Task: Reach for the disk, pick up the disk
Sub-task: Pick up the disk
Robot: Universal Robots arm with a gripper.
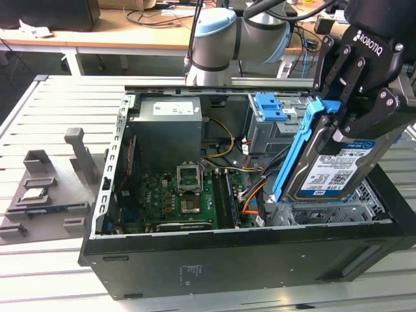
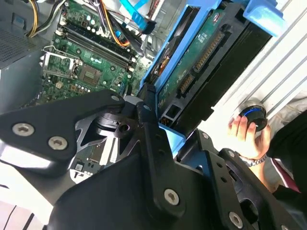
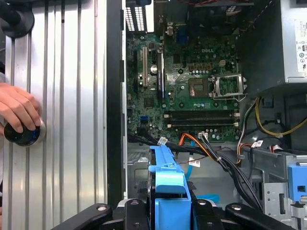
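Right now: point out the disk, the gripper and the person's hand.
disk (image 1: 328, 170), exterior view, on its label.
gripper (image 1: 344, 114), exterior view, midway between fingertips, shut on the disk's top end.
hand (image 3: 17, 109), first wrist view, back of the hand, resting on a round knob.

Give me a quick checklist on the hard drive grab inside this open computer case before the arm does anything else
1. Grip on the disk: ok. The gripper is shut on its upper end, fingers on its blue rails.
2. Disk lifted out of the drive cage: partly. It stands tilted with its lower end still at the cage.
3. Grip centred on the disk: ok. In the first wrist view the blue rail sits midway between the fingers.
4. Cables free of the disk: cannot tell. The orange and black bundle runs close beside the cage.
5. People clear of the arm: not ok. A hand rests on a knob on the table beside the case.
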